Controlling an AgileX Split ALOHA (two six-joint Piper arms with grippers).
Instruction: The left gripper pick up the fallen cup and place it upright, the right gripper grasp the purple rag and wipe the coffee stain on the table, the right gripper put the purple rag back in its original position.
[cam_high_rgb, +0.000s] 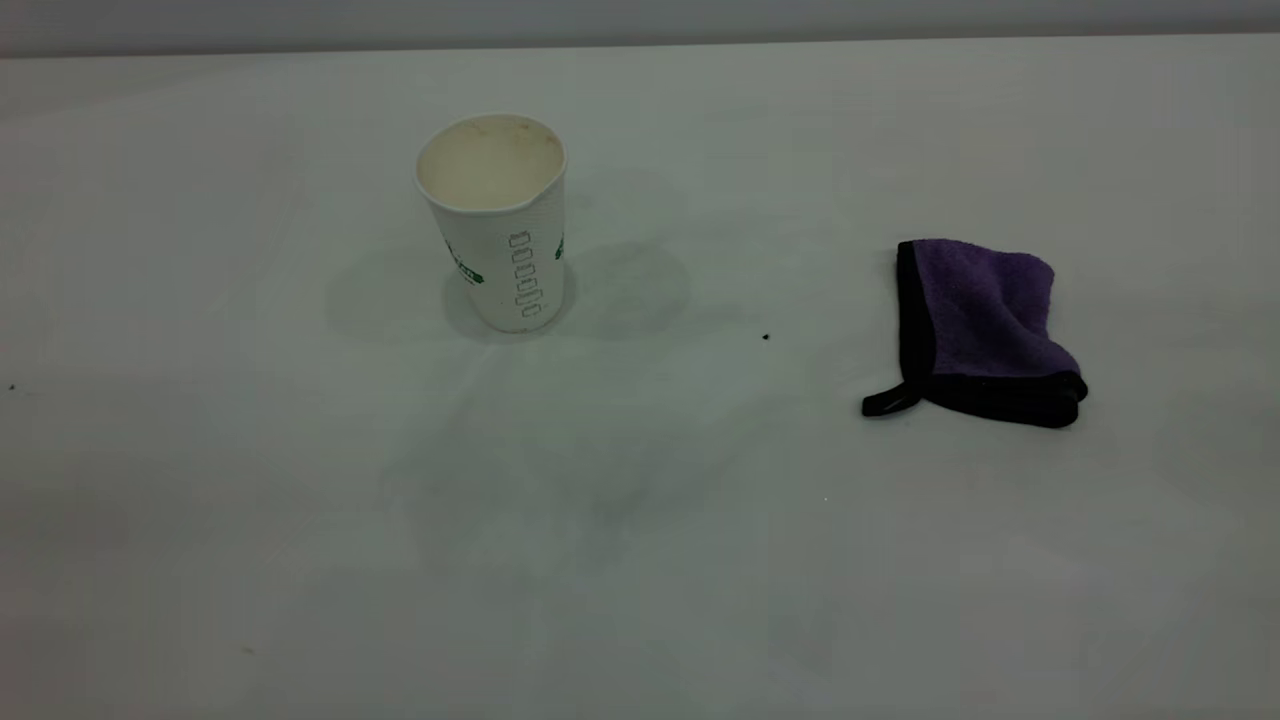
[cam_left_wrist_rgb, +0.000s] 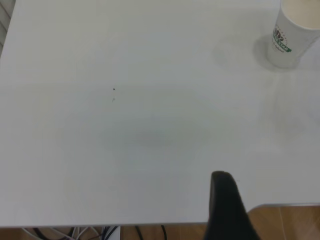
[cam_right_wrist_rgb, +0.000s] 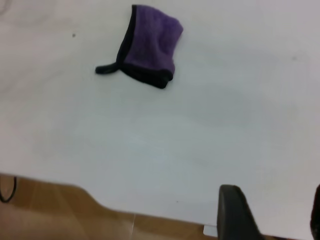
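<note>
The cup (cam_high_rgb: 495, 215) stands upright on the table (cam_high_rgb: 640, 560), left of centre, mouth up, cream inside showing. It also shows in the left wrist view (cam_left_wrist_rgb: 292, 35), far from the left gripper (cam_left_wrist_rgb: 272, 187). Only one dark finger (cam_left_wrist_rgb: 225, 205) of that gripper shows, over the table's near edge, with a wide empty gap beside it. The purple rag (cam_high_rgb: 985, 325) lies folded at the right, its loop tab pointing toward the cup. In the right wrist view the rag (cam_right_wrist_rgb: 147, 45) is far from the open, empty right gripper (cam_right_wrist_rgb: 274, 200). No round brown coffee stain shows.
A tiny dark speck (cam_high_rgb: 766, 337) lies between the cup and the rag. Another speck (cam_high_rgb: 12, 387) sits at the far left. No arm shows in the exterior view. The table's edge and the wooden floor (cam_right_wrist_rgb: 60, 215) show in both wrist views.
</note>
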